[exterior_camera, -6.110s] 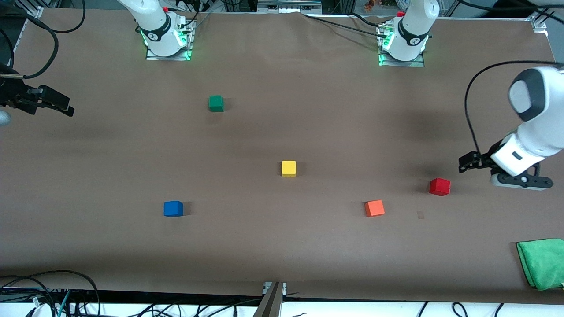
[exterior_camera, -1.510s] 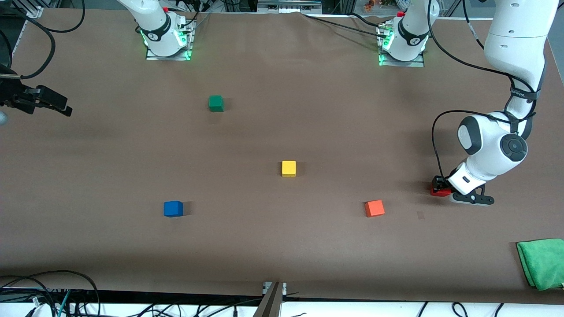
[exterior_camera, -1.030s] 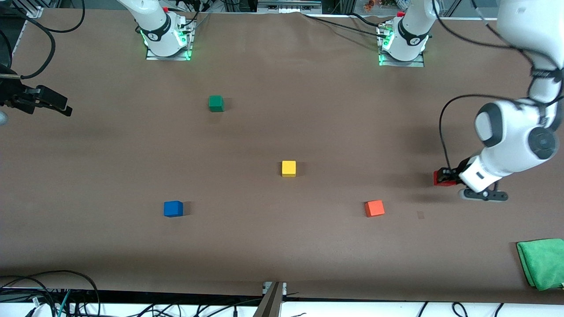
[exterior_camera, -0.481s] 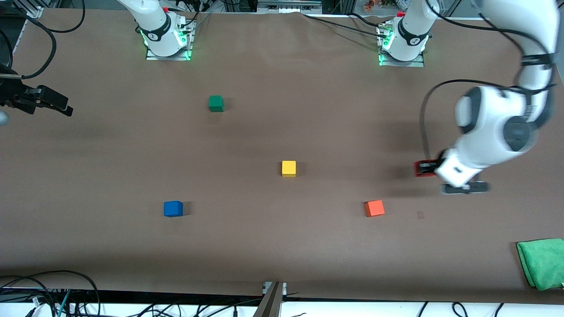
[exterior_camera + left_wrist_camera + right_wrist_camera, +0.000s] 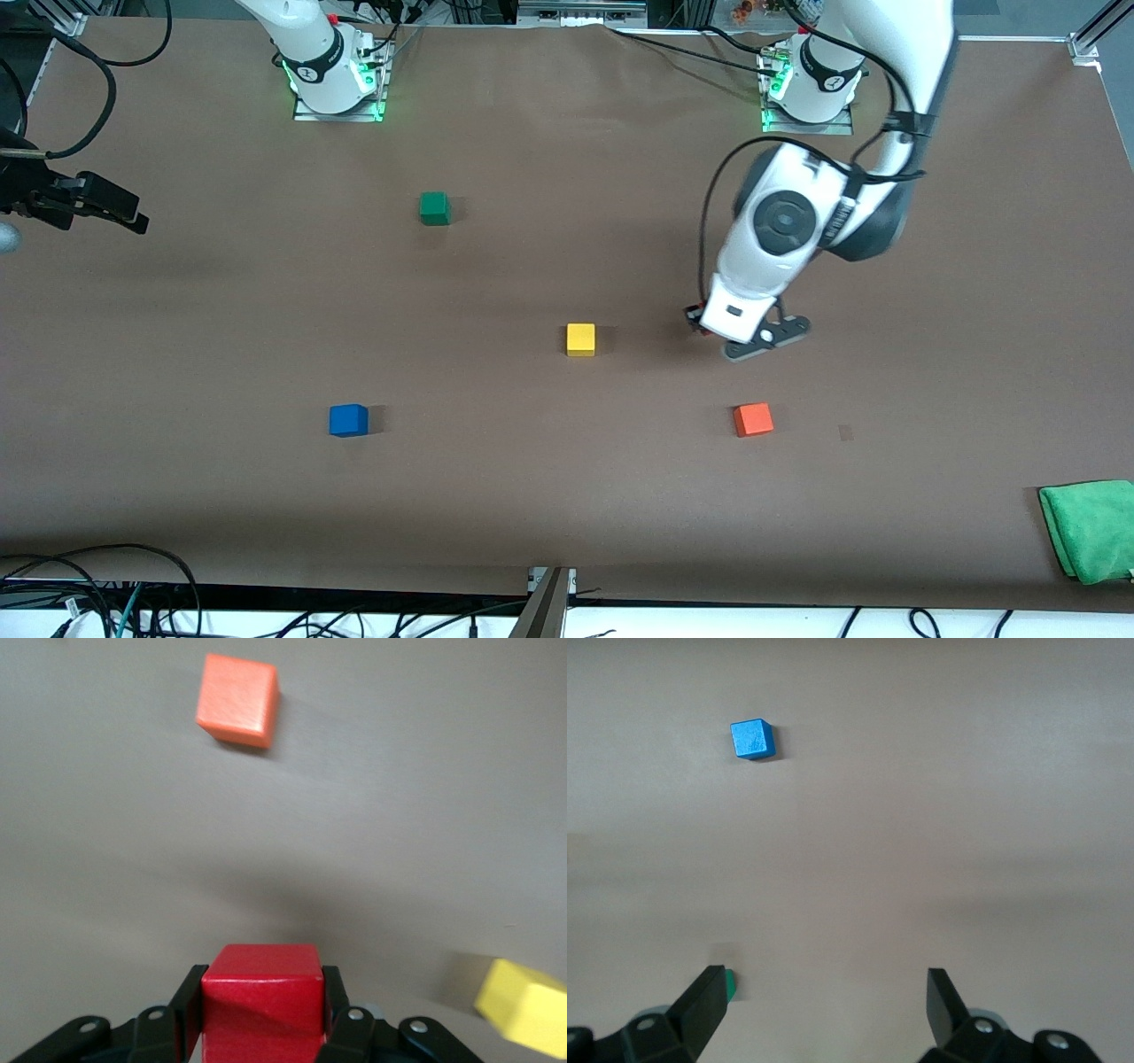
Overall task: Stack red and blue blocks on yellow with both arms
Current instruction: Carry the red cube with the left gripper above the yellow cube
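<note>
The red cube (image 5: 261, 997) is clamped in the left end effector (image 5: 262, 1020), over the bench (image 5: 567, 496) beside the yellow cube (image 5: 581, 339). The right end effector (image 5: 828, 1005) is held wide open and empty, waiting; the blue cube (image 5: 753, 738) lies well apart from it.

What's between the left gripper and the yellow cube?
Nothing: the front view shows bare table between the left gripper, shut on the red cube, and the yellow cube.

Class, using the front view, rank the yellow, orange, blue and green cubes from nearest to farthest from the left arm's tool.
The left tool holds the red cube.
1. Orange cube, nearer the camera; yellow cube, beside the tool toward the right arm's end: too close to call.
2. Green cube, toward the bases.
3. Blue cube, toward the right arm's end.
</note>
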